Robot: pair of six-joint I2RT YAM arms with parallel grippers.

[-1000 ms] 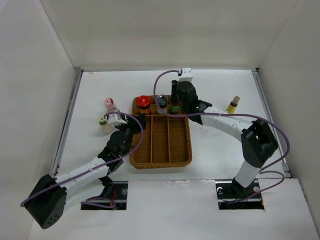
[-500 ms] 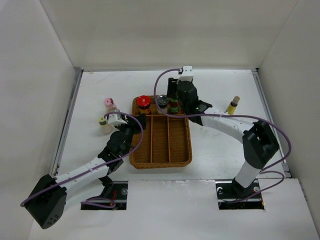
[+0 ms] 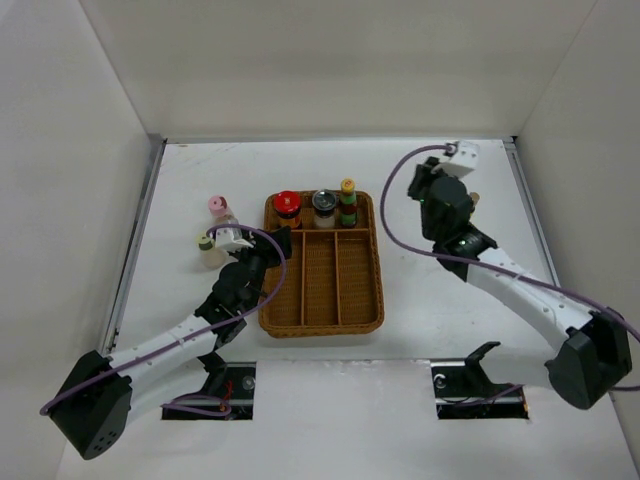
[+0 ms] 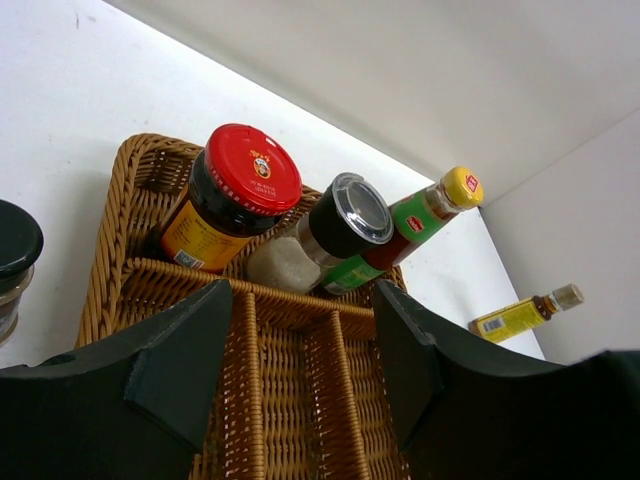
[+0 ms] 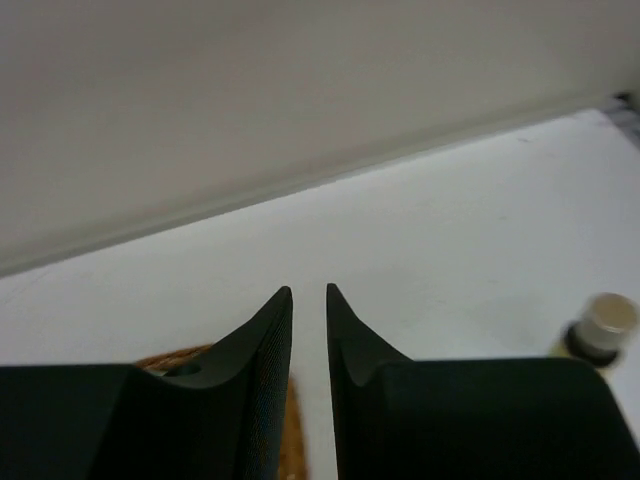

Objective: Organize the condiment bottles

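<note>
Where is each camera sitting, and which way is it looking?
Top external: high behind both arms, looking down at the white table; both arms show.
Left wrist: low by the brown wicker tray, facing the red-lidded dark jar; its two dark fingers show.
Right wrist: facing the back wall; its nearly closed dark fingers show.
Shared: top and left wrist both see the red-lidded jar.

Brown wicker divided tray (image 3: 350, 300) on white table (image 3: 440, 290).

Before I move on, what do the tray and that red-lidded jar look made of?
The tray looks like brown woven wicker, with a visible basket weave and a matte finish. The red-lidded jar seems to be dark glass; its glossy lid could be painted metal or plastic.
</note>
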